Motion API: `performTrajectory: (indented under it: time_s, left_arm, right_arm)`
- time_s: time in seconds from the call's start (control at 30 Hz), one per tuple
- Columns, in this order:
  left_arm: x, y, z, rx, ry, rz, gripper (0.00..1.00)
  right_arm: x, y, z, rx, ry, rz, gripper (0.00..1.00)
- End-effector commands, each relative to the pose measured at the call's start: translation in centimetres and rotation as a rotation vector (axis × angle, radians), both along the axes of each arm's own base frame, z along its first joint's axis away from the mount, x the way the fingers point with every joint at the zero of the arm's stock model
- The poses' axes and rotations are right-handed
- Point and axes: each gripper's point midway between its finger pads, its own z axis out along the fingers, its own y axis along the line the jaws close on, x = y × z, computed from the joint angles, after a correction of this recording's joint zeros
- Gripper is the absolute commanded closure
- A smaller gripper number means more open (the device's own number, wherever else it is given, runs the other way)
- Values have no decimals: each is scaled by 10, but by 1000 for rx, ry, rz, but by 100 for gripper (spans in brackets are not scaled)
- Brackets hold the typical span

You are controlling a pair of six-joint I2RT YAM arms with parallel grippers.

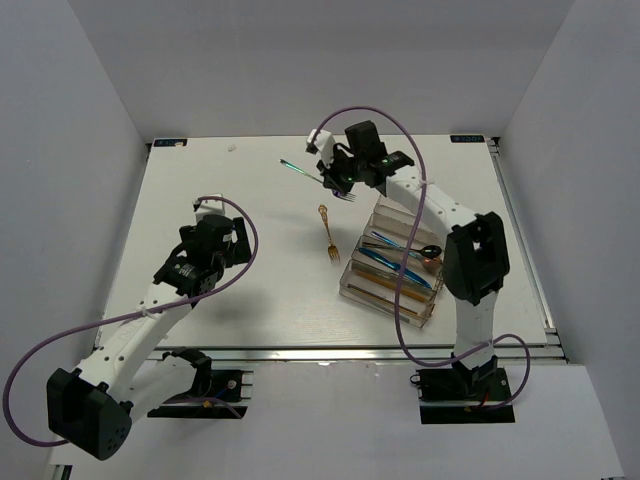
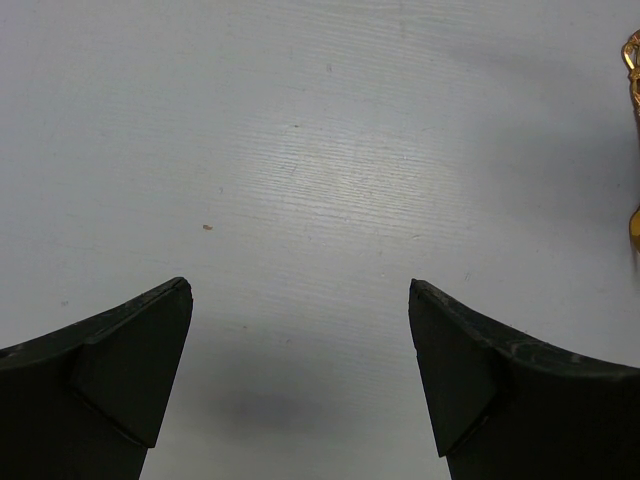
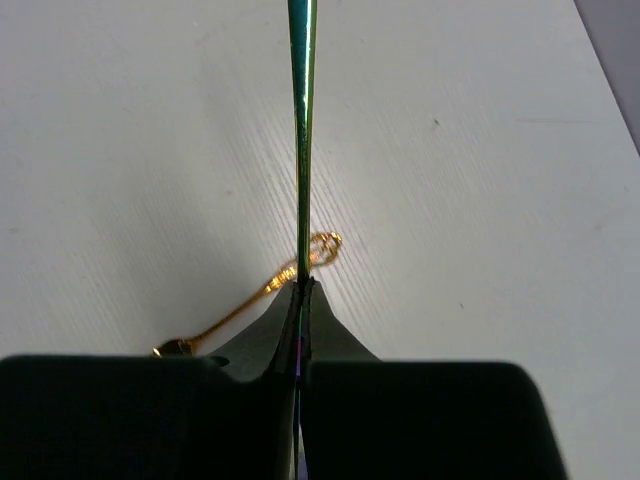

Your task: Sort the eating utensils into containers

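My right gripper [image 1: 332, 180] is shut on the iridescent fork [image 1: 302, 171], held above the table's far middle; the green handle [image 3: 302, 130] runs straight out from the closed fingertips [image 3: 302, 287], tines toward the tray side. The gold fork [image 1: 327, 234] lies flat on the table just below it, also showing as the gold fork [image 3: 250, 305] under the right fingers. The clear organizer tray [image 1: 385, 296] sits at the right with several utensils in its compartments. My left gripper [image 2: 300, 300] hangs open over bare table at the left, a sliver of the gold fork [image 2: 633, 150] at its view's right edge.
The right arm's upper link [image 1: 476, 258] overhangs the tray's right end. A purple cable [image 1: 412, 150] loops over the right arm and another purple cable [image 1: 240, 250] loops by the left arm. White walls enclose the table on three sides.
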Motion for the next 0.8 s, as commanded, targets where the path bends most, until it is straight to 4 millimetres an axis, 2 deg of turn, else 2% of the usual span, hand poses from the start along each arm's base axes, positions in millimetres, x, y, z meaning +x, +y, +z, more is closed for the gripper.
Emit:
performTrajectory:
  time_s: [0.0,0.03,0.1,0.13,0.17,0.2,0.23,0.27,0.33,0.37,0.43,0.53,0.57,0.67,0.77]
  left_arm:
    - [4,-2,17,-23,-49,-7,2]
    - [4,-3,18,-25,-52,-8,2]
    - [4,-4,19,-32,-58,-13,2]
    - [3,-4,19,-34,-57,-15,2]
    - [4,-4,19,-34,-58,-17,2]
    - [4,-5,19,-36,-58,-19,2]
    - [4,-6,19,-39,-57,-23,2]
    - [4,-6,19,-39,-56,-26,2]
    - [4,-8,17,-41,-51,-31,2]
    - [5,-9,15,-40,-44,-35,2]
    - [5,-9,14,-40,-40,-38,2]
    - [5,-10,13,-41,-36,-42,2]
    - [5,-10,13,-40,-34,-42,2]
    - [5,-9,13,-40,-37,-39,2]
    - [4,-9,14,-41,-38,-39,2]
  right_arm:
    - [13,-44,9,-62,-62,-106,100]
    - [9,-57,-1,-90,-38,-120,100]
    - [12,-92,-1,-136,-34,-185,100]
    - [4,-106,-15,-171,0,-188,100]
    - [3,-122,-20,-201,-2,-182,100]
    - [-7,-130,-16,-204,-8,-164,100]
    - [-7,-136,-16,-208,-33,-169,100]
    - [-17,-152,-24,-225,-40,-191,100]
    - [-17,-162,-22,-205,-109,-185,100]
    - [-27,-177,-32,-217,-106,-188,100]
    - [-24,-198,-34,-231,-135,-206,100]
    - [-21,-214,-40,-225,-102,-255,100]
    - [-17,-226,-48,-239,-65,-295,100]
    - [-2,-241,-43,-214,-63,-370,100]
    - [4,-252,-48,-236,-78,-408,100]
